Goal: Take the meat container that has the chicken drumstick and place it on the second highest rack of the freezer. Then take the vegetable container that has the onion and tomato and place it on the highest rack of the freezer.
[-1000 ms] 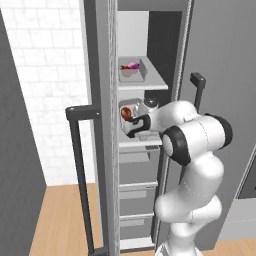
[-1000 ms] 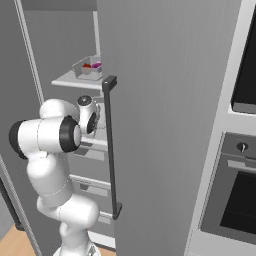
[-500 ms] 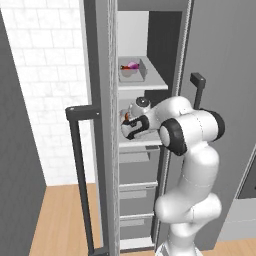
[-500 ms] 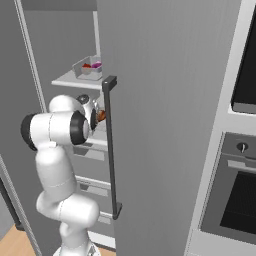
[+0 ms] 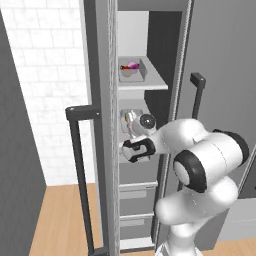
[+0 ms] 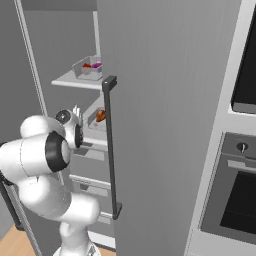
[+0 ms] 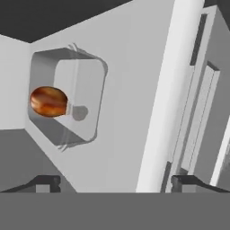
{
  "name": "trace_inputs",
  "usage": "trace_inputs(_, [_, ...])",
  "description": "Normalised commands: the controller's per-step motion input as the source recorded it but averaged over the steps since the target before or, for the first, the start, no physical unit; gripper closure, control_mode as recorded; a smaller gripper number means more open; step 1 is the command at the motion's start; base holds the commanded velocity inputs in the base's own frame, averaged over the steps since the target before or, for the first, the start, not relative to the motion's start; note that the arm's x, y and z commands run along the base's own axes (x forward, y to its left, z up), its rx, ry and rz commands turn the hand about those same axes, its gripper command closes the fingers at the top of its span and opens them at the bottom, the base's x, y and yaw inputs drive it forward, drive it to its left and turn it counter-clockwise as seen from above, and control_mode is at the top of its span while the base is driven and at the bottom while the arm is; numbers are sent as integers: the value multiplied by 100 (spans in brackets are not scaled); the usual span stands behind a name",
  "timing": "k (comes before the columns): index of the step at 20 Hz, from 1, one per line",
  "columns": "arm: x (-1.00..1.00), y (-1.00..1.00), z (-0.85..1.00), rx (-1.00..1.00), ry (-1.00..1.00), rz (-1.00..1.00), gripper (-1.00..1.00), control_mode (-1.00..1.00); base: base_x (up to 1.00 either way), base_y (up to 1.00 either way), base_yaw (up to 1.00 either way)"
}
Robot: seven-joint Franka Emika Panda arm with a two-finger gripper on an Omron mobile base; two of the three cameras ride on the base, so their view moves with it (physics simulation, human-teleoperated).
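Freezer (image 6: 165,100) open. Both containers look shelved: veg container (image 5: 132,70) on highest rack (image 5: 150,85), meat container (image 7: 67,101) with chicken drumstick (image 7: 48,101) on second highest rack (image 7: 121,134), ahead-left of gripper (image 7: 114,182). Fingers apart, holding nothing. Next: retreat clear.

The end effector (image 7: 112,182) points forward, jaws wide apart and empty.

A clear meat container (image 7: 67,96) holding the chicken drumstick (image 7: 48,101) lies on a pale rack (image 7: 130,126).
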Motion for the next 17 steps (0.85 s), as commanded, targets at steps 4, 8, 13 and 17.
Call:
trace_inputs(4, [-43, -9, 100, 2, -3, 28, -100, -100, 0, 0, 0])
trace_inputs(8, [-60, -17, 100, 0, 2, 24, -100, -100, 0, 0, 0])
trace_inputs(13, [-97, -18, 100, -29, 13, 35, -100, -100, 0, 0, 0])
trace_inputs(17, [-84, -15, 100, -43, 10, 52, -100, -100, 0, 0, 0])
